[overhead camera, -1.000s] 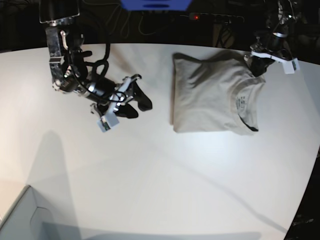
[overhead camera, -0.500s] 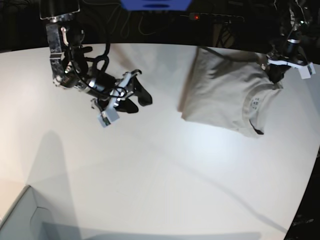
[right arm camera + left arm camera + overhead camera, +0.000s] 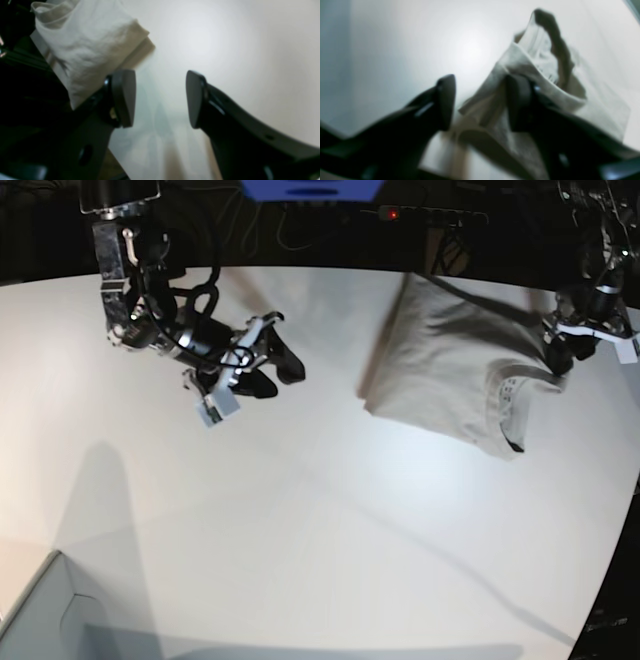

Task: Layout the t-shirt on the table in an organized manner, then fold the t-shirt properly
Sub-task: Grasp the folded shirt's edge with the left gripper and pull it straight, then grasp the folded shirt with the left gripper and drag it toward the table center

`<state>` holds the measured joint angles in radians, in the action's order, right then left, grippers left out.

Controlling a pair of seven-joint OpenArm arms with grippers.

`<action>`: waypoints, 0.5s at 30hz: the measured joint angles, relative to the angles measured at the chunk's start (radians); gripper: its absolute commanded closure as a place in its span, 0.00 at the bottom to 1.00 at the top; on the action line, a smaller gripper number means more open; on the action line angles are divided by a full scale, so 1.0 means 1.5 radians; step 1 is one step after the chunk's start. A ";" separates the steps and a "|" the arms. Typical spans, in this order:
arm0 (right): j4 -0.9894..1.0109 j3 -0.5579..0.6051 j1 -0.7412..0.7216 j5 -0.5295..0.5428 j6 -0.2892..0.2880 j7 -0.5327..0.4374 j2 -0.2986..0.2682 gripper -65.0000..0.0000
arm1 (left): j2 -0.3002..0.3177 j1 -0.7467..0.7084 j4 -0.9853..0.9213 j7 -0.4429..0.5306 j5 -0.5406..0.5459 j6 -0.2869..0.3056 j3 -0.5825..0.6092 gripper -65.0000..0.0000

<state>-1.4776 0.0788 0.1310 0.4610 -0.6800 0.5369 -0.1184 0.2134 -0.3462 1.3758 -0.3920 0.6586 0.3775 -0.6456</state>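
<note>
The folded light grey-beige t-shirt point(image 3: 450, 360) lies at the table's point(image 3: 320, 530) far right, collar toward the right edge. My left gripper point(image 3: 558, 358) hovers at the collar corner. In the left wrist view the left gripper point(image 3: 480, 100) is open, with the t-shirt point(image 3: 600, 110) bunched against its right finger point(image 3: 517, 102) and a cloth edge reaching into the gap. My right gripper point(image 3: 280, 365) hangs open over bare table left of the shirt. The right wrist view shows that gripper point(image 3: 160, 100) with nothing between its fingers and the t-shirt point(image 3: 85, 37) at upper left.
A pale grey box corner point(image 3: 40, 620) sits at the front left. Behind the table's far edge are a blue object point(image 3: 310, 188), cables and a power strip point(image 3: 420, 215) with a red light. The table's curved edge runs close along the right of the shirt.
The shirt was dragged right and turned by the left gripper, which has now opened and let go. The right arm drifted slightly back.
</note>
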 measured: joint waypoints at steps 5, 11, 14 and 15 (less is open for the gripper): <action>-0.026 0.000 0.015 0.002 0.000 -0.001 0.000 0.50 | -0.007 -0.006 -0.017 -0.005 -0.003 0.000 -0.036 0.34; -0.056 0.000 0.019 0.000 0.000 -0.002 0.000 0.50 | -0.002 0.007 -0.017 0.000 -0.004 -0.004 -0.061 0.34; -0.057 0.000 0.026 -0.001 0.000 0.002 0.000 0.50 | -0.004 0.013 -0.009 0.000 -0.002 0.002 -0.088 0.34; -0.057 0.000 0.027 -0.001 0.000 0.002 0.000 0.50 | -0.003 0.011 -0.004 0.000 -0.002 0.000 -0.098 0.34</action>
<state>-1.5635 0.0784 0.1722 0.4603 -0.6800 0.5396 -0.1188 0.2092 -0.3302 1.3705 -0.3923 0.6552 0.3775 -0.7933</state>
